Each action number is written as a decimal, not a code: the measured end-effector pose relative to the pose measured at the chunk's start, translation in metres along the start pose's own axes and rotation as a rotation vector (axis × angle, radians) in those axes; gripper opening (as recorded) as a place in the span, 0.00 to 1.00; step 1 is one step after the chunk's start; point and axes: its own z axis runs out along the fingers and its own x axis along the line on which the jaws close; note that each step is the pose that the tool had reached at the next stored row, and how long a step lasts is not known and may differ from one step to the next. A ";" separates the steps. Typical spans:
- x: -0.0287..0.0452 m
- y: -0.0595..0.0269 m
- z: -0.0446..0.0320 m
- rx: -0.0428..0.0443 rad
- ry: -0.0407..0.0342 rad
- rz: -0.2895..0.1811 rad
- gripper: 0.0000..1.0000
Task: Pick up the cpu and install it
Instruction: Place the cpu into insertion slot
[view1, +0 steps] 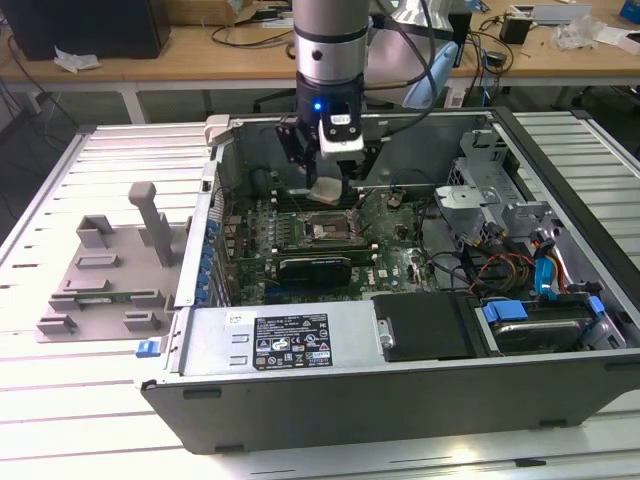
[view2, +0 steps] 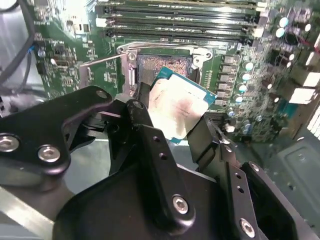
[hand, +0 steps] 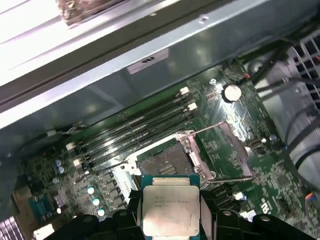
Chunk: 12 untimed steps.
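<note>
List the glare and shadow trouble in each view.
Exterior view: the slatted table glares white in front, the computer case is dim inside. Second wrist view: light washes out the cpu top, held by the dark gripper. First wrist view: the bright strip beyond the case wall is blown out.

Second wrist view: two edges of the cpu hidden btwn fingers of the gripper clamped on it; cpu covers part of the socket behind it. Exterior view: arm over the socket cut off by pic's edge; cpu partly hidden under gripper.
</note>
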 end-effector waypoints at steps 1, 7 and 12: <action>0.0000 0.0000 0.0001 -0.0002 -0.0011 0.020 0.55; 0.0000 -0.0001 0.0020 -0.0023 -0.0145 0.261 0.55; 0.0000 -0.0002 0.0034 -0.0036 -0.0227 0.407 0.55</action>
